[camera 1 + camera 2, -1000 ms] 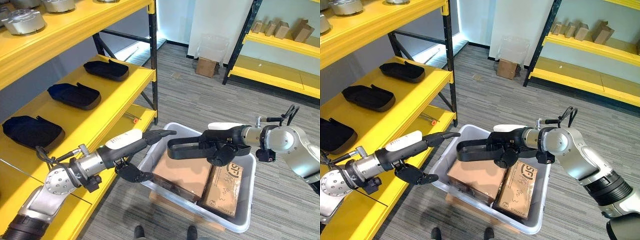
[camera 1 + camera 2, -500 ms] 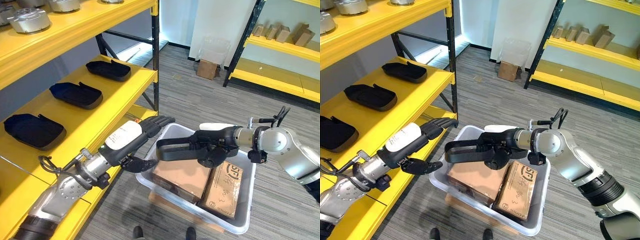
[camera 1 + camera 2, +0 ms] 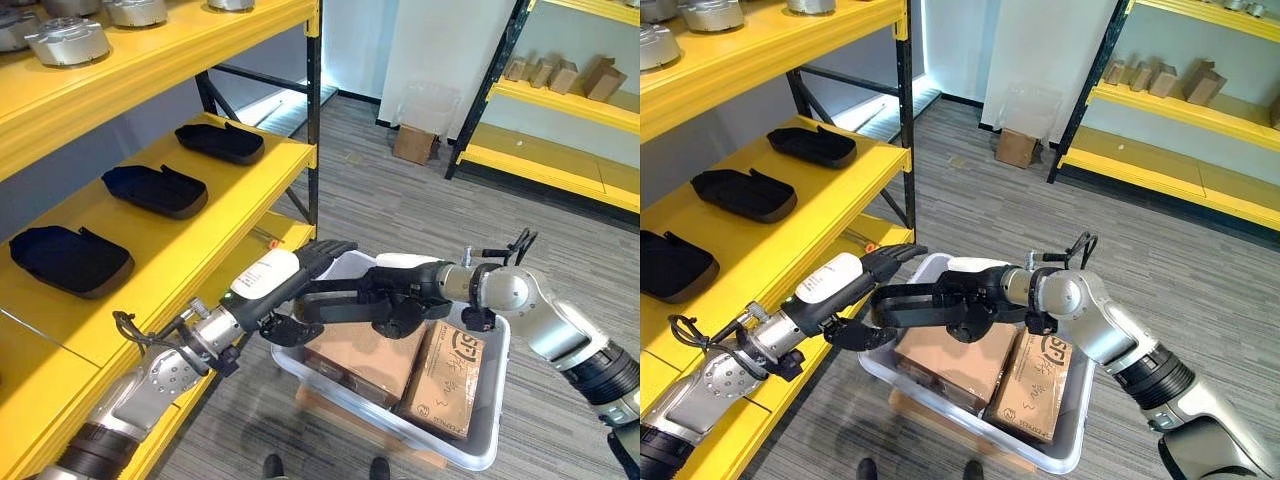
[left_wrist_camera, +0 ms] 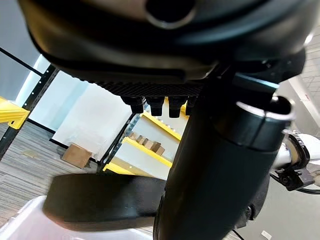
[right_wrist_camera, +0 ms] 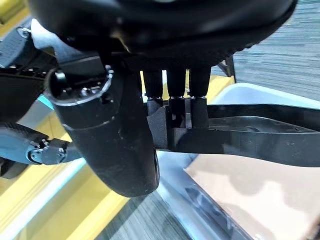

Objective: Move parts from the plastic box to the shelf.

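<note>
Right hand curls round a long black part, holding it level above the near-left corner of the plastic box; we see its fingers wrapped over the part in the right wrist view. Our left hand has its fingers straight, reaching over the free end of the same part, with the thumb below it, not yet closed on it as far as we can tell.

We judge this to be a hand-over in mid-air: the part is lifted out of the box and is being passed leftward toward the yellow shelf, where three similar black parts already lie. Next, we would close our left hand on the part, release the right, then swing left to a bare stretch of shelf.
</note>
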